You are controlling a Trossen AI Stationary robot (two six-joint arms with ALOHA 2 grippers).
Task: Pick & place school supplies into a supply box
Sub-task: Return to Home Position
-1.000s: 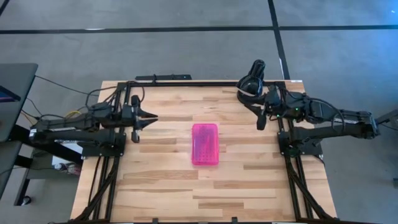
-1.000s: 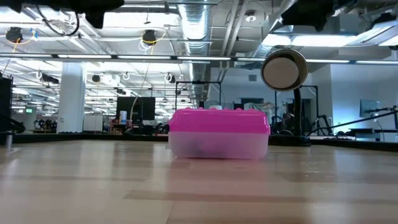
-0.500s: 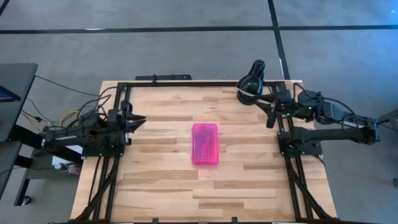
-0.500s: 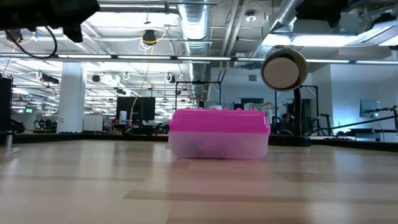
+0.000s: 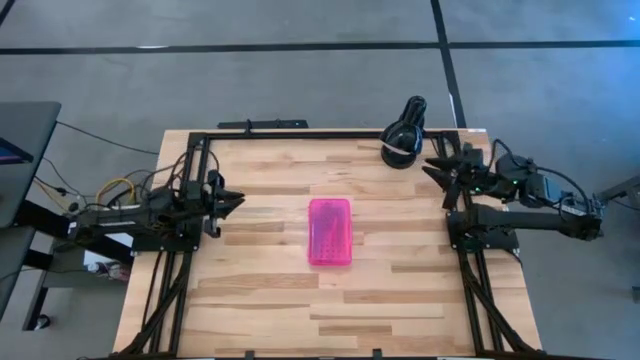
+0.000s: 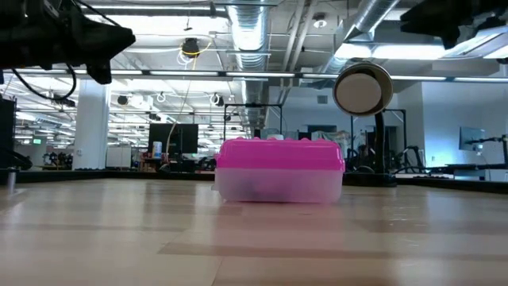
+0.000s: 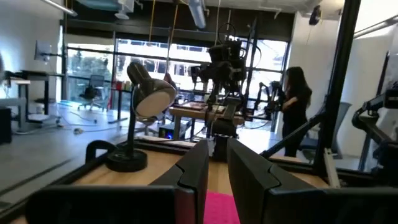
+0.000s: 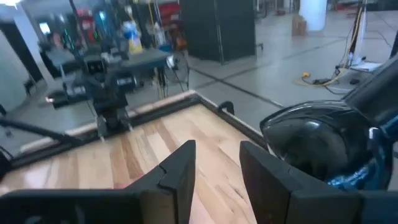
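The supply box [image 5: 330, 231] lies flat in the middle of the table with its pink lid closed over the clear base [image 6: 278, 186]; dim shapes show through the base. No loose pencils, pens or scissors are in view. My left gripper [image 5: 238, 197] hovers near the table's left edge, pointing toward the box, its fingers a narrow gap apart [image 7: 217, 142]. My right gripper [image 5: 428, 165] hovers near the far right corner, its fingers apart [image 8: 217, 144]. Neither touches anything.
A black round device with a white face [image 5: 403, 135] stands on the far right part of the table, close beside my right gripper [image 8: 317, 149]. A black frame rail [image 5: 300, 133] runs along the far edge. Bare wood surrounds the box.
Both arms have drawn back from the middle. My left gripper has pulled toward the table's left edge and come lower. My right gripper has moved toward the far right corner and turned. The box has stayed where it was.
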